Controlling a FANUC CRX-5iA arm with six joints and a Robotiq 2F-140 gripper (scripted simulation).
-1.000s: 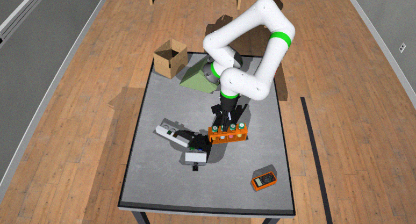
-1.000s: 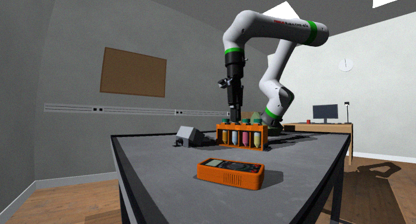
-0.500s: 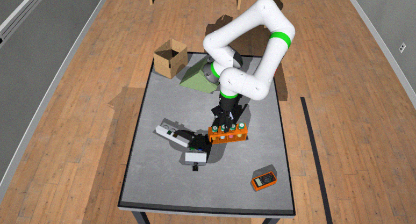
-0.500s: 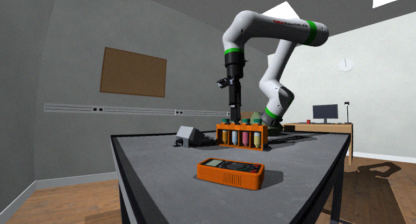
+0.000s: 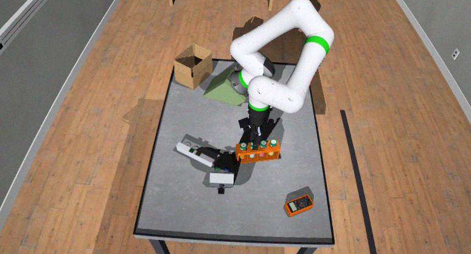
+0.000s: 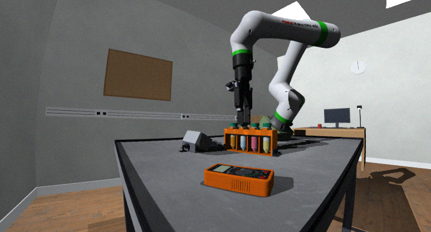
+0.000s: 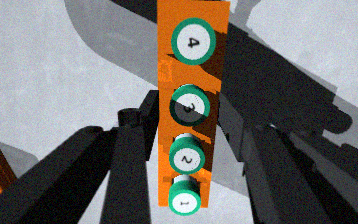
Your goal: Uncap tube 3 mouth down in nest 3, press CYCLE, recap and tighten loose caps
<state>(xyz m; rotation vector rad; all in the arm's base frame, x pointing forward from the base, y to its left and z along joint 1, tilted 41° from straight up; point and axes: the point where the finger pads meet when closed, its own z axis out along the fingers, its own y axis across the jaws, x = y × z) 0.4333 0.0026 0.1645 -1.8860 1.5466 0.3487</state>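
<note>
We hang our gripper (image 6: 243, 117) over the orange rack (image 5: 258, 151), jaws partly open and holding nothing, straddling cap 3 (image 7: 190, 106), which sits on its tube. We judge this stance suits closing on that cap to unscrew it. The cap tray (image 5: 194, 153) and key housing (image 5: 221, 177) wait nearby on the grey tabletop (image 5: 184, 212), alongside a multimeter (image 5: 299, 204). Wood flooring surrounds us.

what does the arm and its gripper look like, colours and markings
The arm is made of smooth, rounded white links with bright green bands at the joints and red and dark lettering along the upper link. Its wrist section is black. The gripper is black too, with two long, slim fingers that look matte and angular in the wrist view. No loose cables show.
</note>
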